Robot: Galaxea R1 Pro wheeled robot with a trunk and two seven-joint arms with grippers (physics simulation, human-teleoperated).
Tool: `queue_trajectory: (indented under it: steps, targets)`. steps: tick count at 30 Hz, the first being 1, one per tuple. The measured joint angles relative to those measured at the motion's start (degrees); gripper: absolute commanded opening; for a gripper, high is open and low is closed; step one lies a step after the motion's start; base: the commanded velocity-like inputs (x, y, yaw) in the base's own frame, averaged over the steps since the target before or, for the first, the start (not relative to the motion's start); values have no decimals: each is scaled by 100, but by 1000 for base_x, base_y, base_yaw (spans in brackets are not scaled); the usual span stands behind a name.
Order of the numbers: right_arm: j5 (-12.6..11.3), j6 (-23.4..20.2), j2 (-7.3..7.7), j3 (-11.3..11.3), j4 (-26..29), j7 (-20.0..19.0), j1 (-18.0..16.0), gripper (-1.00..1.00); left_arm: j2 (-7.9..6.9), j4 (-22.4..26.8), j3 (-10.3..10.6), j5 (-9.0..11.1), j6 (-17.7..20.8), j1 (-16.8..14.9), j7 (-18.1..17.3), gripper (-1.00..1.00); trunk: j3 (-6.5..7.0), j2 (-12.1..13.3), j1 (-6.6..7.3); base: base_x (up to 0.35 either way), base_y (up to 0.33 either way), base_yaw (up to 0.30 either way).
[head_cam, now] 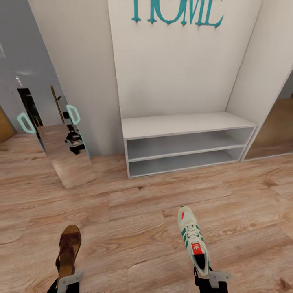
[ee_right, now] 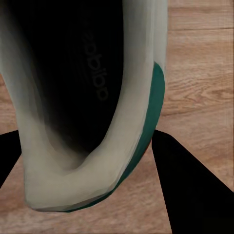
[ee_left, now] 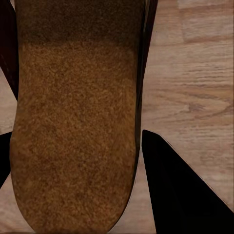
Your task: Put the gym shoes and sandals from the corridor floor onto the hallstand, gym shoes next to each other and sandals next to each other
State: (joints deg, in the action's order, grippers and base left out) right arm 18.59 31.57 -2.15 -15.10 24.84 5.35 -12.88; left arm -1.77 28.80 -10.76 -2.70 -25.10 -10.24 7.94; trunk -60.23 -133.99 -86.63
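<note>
Ahead of me stands the wide pale-grey hallstand (head_cam: 185, 124), its bench top and two open shelves bare. My right gripper (head_cam: 211, 280) is clamped on the heel of a cream sneaker with green stripes (head_cam: 192, 241); my left gripper (head_cam: 67, 283) pinches a dark brown sandal (head_cam: 68, 249) by its tan footbed. Both grips are at the heel, so either shoe could swing and slip as I reach.

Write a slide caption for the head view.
Facing the empty hallstand, left pincer holds a sandal, right pincer a gym shoe.
</note>
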Motion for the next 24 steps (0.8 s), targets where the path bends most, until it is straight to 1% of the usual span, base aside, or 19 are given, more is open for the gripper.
queue_trajectory:
  steps: [4,12,14,24]
  targets:
    - [0,0,0,0,1,1,2,-100,7,0,24,-3,7,0,-22,-100,24,0,0,0,0,220]
    - [0,-1,-3,0,-3,1,0,-100,7,8,227,-10,18,0,19,-100,73,0,0,0,0,220]
    - [1,-1,-6,1,0,1,1,-100,8,8,250,-9,21,0,26,-100,85,0,0,0,0,220]
    - [0,-6,-26,4,-2,1,1,-100,0,6,263,27,42,0,50,-100,144,0,0,0,0,226]
